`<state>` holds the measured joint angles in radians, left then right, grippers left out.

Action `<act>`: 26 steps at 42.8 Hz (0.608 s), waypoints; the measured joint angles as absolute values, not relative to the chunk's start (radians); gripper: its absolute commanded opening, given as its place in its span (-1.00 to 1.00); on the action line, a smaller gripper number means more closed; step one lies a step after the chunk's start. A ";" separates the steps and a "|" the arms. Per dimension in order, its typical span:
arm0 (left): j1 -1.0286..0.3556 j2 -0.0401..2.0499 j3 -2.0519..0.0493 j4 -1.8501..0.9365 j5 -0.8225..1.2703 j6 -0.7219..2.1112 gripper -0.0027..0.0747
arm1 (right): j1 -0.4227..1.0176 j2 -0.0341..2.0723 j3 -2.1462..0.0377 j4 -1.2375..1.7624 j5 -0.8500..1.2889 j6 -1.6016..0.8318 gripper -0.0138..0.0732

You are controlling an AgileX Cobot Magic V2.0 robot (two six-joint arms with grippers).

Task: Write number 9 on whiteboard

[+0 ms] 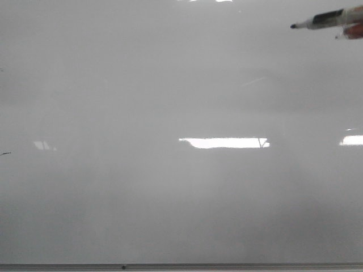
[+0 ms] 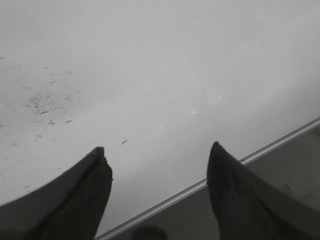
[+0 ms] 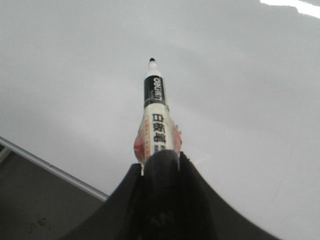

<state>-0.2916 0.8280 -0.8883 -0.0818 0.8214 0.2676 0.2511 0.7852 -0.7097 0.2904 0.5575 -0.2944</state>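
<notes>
Whiteboard work at the opening stage: I see the large glossy pale grey-white whiteboard (image 1: 170, 198) filling the front view, and no number 9 is drawn on it anywhere that I can find. My right claw (image 3: 159, 157) is clamped around the barrel of a white-bodied marker pen with a black collar, printed label and bare black tip (image 3: 155, 115). In the front view that pen enters from the upper right corner, tip pointing left. Whether the tip touches the board or hangs above it I cannot tell; no line trails from it.

My left claw (image 2: 157, 152) stands wide apart and holds nothing, poised over the near part of the board close to the thin grey metal edge strip (image 2: 280, 137). Beneath it lie scattered dark specks (image 2: 45, 102) and one short stray dash (image 2: 124, 142), which I take for residue, not writing.

I judge the step in hand to be bringing the pen to a starting point; the writing itself has not begun. The next move, as I read it, calls for carrying the tip toward the open middle of the board, lowering it squarely until it just meets the surface, then tracing a small closed loop and a long tail in one steady stroke.

The count: one whiteboard, one marker pen, two claws, and three bright rectangular light reflections (image 1: 224, 143) across the front view's middle band.
</notes>
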 measured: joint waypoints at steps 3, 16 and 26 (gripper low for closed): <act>-0.292 0.835 -0.886 -0.089 0.819 0.268 0.15 | 0.261 0.813 -0.727 0.290 0.537 -0.294 -0.83; -0.292 0.860 -0.886 -0.098 0.812 0.268 0.15 | 0.277 1.032 -0.862 0.293 0.504 -0.307 -0.83; -0.292 0.862 -0.886 -0.100 0.810 0.268 0.15 | 0.277 1.184 -0.952 0.293 0.454 -0.307 -0.83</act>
<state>-0.2916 0.8623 -0.8859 -0.0998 0.8103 0.2676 0.2774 1.1838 -0.9516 0.2927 0.4541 -0.3066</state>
